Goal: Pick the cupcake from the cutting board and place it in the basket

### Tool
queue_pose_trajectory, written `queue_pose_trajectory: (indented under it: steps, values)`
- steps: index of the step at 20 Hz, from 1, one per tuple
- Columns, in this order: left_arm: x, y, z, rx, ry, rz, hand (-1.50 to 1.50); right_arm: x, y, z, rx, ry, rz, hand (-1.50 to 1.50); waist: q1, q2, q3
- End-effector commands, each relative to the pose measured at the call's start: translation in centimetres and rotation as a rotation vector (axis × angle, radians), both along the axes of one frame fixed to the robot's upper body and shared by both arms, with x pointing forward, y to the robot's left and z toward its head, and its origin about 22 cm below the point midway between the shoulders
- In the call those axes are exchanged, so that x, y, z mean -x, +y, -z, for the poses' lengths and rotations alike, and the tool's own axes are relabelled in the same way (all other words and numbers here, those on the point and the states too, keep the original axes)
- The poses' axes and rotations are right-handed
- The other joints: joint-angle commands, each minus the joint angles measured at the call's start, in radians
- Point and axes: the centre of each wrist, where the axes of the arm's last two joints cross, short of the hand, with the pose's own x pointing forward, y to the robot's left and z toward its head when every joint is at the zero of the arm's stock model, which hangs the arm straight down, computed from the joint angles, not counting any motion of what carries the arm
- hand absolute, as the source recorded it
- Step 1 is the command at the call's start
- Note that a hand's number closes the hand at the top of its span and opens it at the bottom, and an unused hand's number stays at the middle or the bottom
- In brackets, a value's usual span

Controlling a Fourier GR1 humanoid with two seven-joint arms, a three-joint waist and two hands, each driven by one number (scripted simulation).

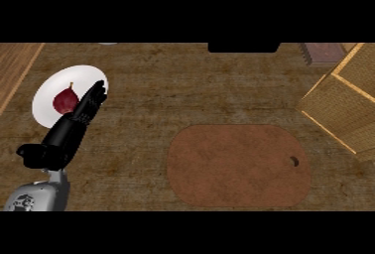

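Nearest, at the lower left: grey forearm rising into the left hand (73,126), black, fingers straight and relaxed, holding nothing, fingertips overlapping the right rim of the white plate (47,94). Right hand nowhere in view. Wooden bench (183,84) under everything. Brown cutting board (238,166), rounded, flat on the bench right of the left hand, bare on top, small dark hole near its right edge. Wicker basket (344,99) up and right of the cutting board, partly cut off by the frame edge, interior not visible. White plate up and left of the cutting board, carrying a dark red fruit (64,99) with a thin stem. Cupcake not visible anywhere: neither on the cutting board nor elsewhere.
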Motion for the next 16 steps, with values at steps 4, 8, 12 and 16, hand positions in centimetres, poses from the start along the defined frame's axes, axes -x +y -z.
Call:
queue_pose_trajectory:
  steps: [4,8,12,16]
  values:
    - [0.4,0.5,-1.7,-0.009,-0.011,-0.003,0.00,0.1,-2.2,3.0,0.022,-0.059,0.020,-1.50,0.002,-0.001,0.000]
    - [-0.1,-1.3,2.2,0.000,0.000,0.007,0.00,-0.6,-2.0,0.9,0.030,-0.066,-0.006,-1.50,-0.003,-0.001,-0.001]
    - [-0.2,1.3,-0.6,-0.009,-0.006,-0.002,0.00,-1.1,-2.6,-0.4,0.031,-0.134,-0.056,-1.50,0.003,-0.001,0.000]
    - [-1.3,0.1,-0.7,-0.019,0.015,0.002,0.00,0.1,-4.4,-3.9,-0.030,-0.239,-0.043,-1.50,-0.004,-0.002,-0.001]
